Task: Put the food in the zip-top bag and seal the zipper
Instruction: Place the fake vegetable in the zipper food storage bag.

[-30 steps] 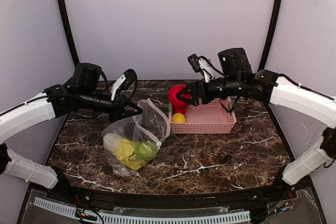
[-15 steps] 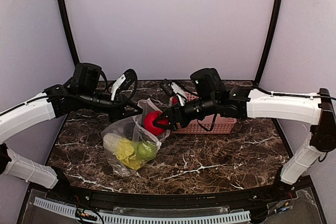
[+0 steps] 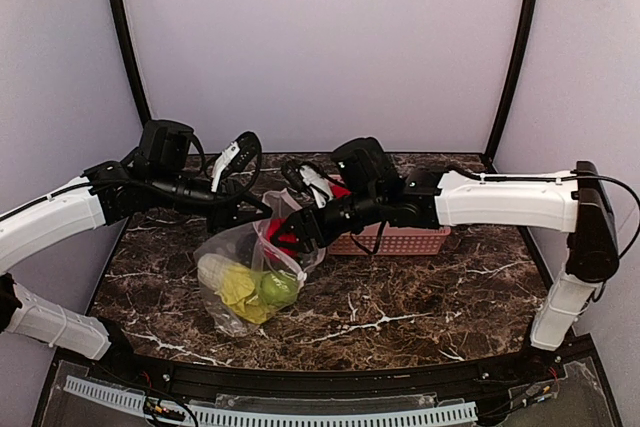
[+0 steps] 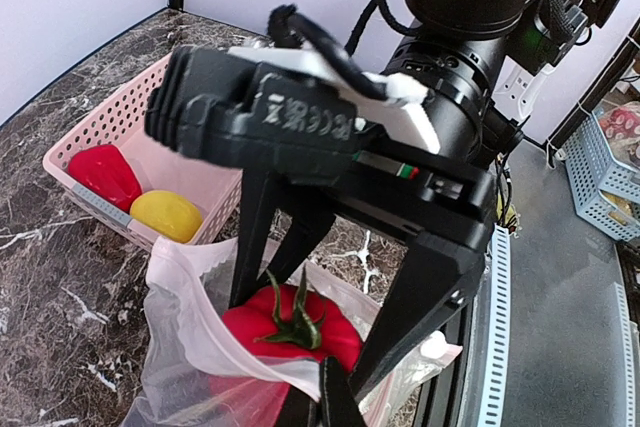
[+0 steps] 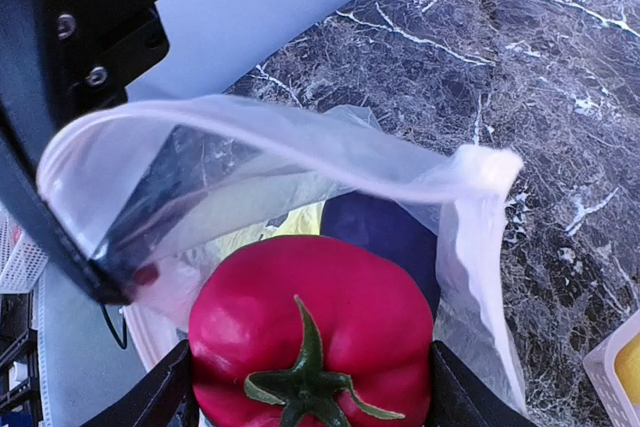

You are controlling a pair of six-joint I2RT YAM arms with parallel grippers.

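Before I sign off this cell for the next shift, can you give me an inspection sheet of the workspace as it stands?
Surface: dark marbled table, white veins.
Job's things: zip-top bag open, with cabbage and green round piece inside; red tomato at its mouth; red piece and yellow piece in the pink basket.
Clutter: nothing seen.
Grippers: left gripper shut on the bag's rim; right gripper clamps the tomato.
Cables: black loops at both wrists.
Surroundings: pale walls, black frame posts.
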